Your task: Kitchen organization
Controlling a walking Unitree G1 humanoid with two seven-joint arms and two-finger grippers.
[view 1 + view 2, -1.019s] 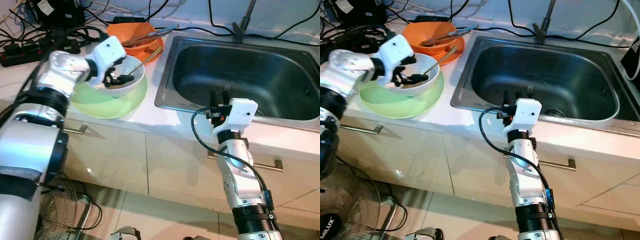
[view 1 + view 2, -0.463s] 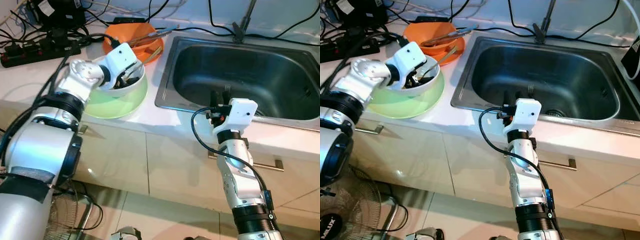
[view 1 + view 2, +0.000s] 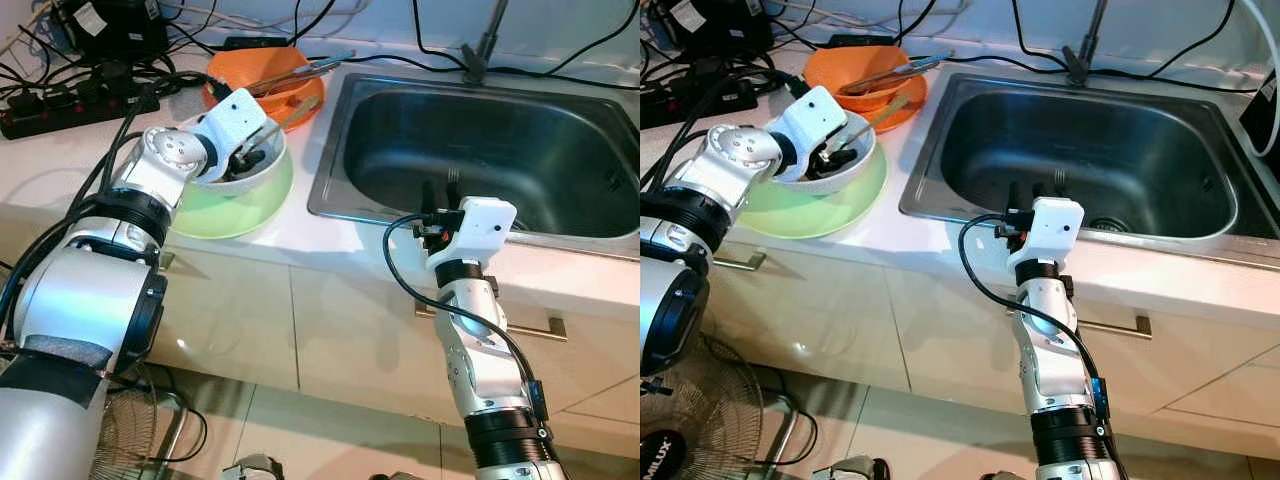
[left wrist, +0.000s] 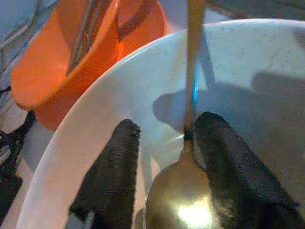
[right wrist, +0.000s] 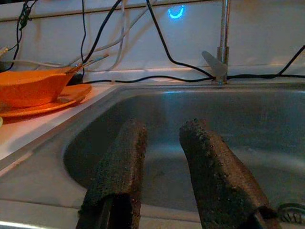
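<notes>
white ceramic bowl (image 3: 245,170) sits on the pale green plate (image 3: 232,200) on the tabletop (image 3: 60,170). your left tool (image 4: 164,157) is inside it, fingers parted around the gold metal spoon (image 4: 183,210), not yet clamped. close squarely on the neck before lifting. your right tool (image 5: 164,167) waits open and empty at the steel sink (image 3: 480,150).

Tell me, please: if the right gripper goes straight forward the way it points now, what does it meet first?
Probably the far inner wall of the sink. The right gripper points across the open basin, fingers open, nothing between. Depth is unclear.
</notes>
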